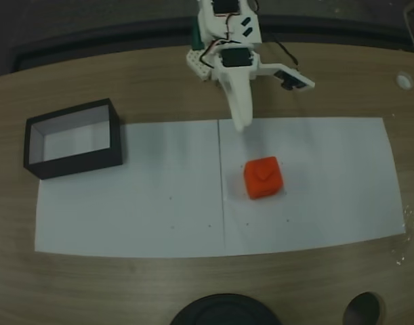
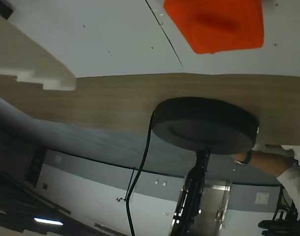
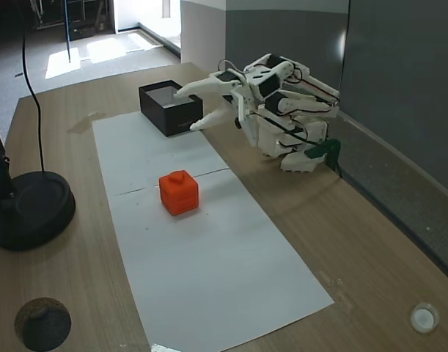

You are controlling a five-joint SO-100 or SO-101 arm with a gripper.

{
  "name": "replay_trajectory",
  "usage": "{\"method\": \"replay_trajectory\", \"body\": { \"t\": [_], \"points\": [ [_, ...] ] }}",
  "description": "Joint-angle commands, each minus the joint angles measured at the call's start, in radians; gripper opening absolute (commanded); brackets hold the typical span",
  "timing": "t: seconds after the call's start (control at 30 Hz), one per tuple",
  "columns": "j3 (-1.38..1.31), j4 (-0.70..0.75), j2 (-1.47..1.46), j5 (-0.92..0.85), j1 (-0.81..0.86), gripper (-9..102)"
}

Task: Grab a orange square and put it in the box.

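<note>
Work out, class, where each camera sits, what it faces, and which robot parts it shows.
A fixed view: overhead, facing down on the orange square, box and folded arm with its gripper.
Wrist view: on the arm, low, facing outward; a white finger at left, square at top.
A fixed view: raised at the table end, looking along the paper; whole arm, gripper open.
All share the square.

From my overhead fixed view, the orange square point(image 1: 263, 177) sat on the paper sheets point(image 1: 146, 203), right of their seam. The box point(image 1: 74, 138) stood well apart to the left, at the paper's far left corner. My gripper point(image 1: 242, 123) hung behind the square, nearer the arm's base.
</note>
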Motion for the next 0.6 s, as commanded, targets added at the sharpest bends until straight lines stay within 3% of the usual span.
{"method": "replay_trajectory", "body": {
  "t": [0.0,0.23,0.57],
  "points": [
    [-0.084,0.015,-0.018,0.014,-0.083,35],
    [-0.146,0.052,-0.325,0.014,-0.253,42],
    [-0.491,0.054,-1.006,0.014,-0.218,42]
  ]
}}
